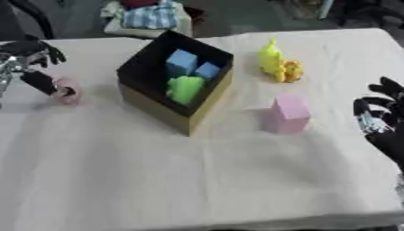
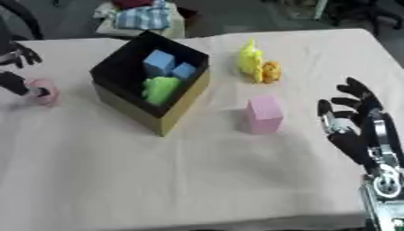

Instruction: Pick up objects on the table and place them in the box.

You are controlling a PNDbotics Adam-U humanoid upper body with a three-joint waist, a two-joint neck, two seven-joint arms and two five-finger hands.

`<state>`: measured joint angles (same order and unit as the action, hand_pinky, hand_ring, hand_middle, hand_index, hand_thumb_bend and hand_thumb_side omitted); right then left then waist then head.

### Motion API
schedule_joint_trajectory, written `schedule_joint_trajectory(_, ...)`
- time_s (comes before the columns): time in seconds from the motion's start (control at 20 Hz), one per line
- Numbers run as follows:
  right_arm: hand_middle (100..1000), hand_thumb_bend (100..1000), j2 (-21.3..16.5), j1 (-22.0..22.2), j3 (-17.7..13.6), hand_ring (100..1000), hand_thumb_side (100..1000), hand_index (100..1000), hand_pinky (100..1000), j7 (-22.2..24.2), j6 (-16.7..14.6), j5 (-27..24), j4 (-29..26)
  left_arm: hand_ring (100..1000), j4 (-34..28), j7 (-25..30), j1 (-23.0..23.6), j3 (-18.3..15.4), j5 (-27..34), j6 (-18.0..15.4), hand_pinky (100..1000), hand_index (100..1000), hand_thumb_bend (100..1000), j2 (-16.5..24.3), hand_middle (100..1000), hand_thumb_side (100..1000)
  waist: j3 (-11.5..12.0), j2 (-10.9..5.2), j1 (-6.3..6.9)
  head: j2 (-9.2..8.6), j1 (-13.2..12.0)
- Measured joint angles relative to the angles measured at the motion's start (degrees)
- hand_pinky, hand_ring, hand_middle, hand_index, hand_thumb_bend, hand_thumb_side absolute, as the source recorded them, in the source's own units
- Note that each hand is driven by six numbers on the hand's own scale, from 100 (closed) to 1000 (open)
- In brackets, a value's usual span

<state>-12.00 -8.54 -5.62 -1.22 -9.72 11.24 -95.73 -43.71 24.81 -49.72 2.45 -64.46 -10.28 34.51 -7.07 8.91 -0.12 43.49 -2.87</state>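
The box stands on the desk holding two blue blocks and one green thing. Outside lie one pink block, one yellow toy and one pink thing, which the left hand touches, fingers open. The right hand hovers open. No writing is legible.

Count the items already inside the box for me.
3 visible in the box: two blue blocks, one toward the far corner, a smaller one right beside it, and a green object nearer the front. The walls may hide more.
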Motion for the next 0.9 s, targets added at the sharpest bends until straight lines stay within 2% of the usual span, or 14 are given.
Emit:
schedule_joint_trajectory(0.1,811,287,0.0,0.0,0.0,763,426,929,623,0.0,0.0,0.0,0.0,636,1.61,-0.19,0.23,-0.04,-1.42,0.12,738,798,349,-0.69,646,247,-0.07,0.0,0.0,0.0,0.0)
schedule_joint_trajectory(0.2,812,288,0.01,0.0,0.0,763,425,929,623,0.0,0.0,0.0,0.0,582,2.97,-0.37,0.26,-0.05,-2.72,-0.02,711,745,228,-1.19,578,158,-0.17,0.0,0.0,0.0,-0.01)
schedule_joint_trajectory(0.35,812,287,0.01,0.0,-0.01,763,425,929,623,0.0,0.0,-0.01,0.0,487,3.8,-1.16,0.2,-0.17,-4.23,-0.44,663,644,100,-1.37,461,102,-0.3,0.0,0.0,0.0,-0.01)
schedule_joint_trajectory(0.5,812,287,0.01,0.0,-0.01,763,426,929,623,0.0,0.0,-0.01,0.01,451,2.97,-2.48,0.17,-0.48,-4.2,-1.03,643,597,100,-1.37,403,100,-0.29,0.0,0.0,0.0,0.0)
schedule_joint_trajectory(0.55,812,286,0.01,0.0,-0.01,763,428,929,624,0.0,0.0,-0.01,0.01,443,1.95,-2.88,0.17,-0.68,-3.65,-1.27,640,589,100,-1.35,393,219,-0.27,0.0,0.0,0.0,0.01)
schedule_joint_trajectory(0.6,812,286,0.01,0.0,-0.01,763,426,929,624,0.0,0.0,-0.01,0.01,440,0.56,-3.27,0.13,-0.84,-2.75,-1.48,640,587,100,-1.29,385,100,-0.22,0.0,0.0,0.0,0.02)
schedule_joint_trajectory(0.9,812,286,0.01,0.01,-0.02,763,427,929,624,0.0,-0.01,-0.01,0.04,423,-11.26,-5.18,-2.59,-0.95,4.13,-1.75,640,579,121,-0.55,356,125,-0.07,0.0,0.0,0.01,0.2)
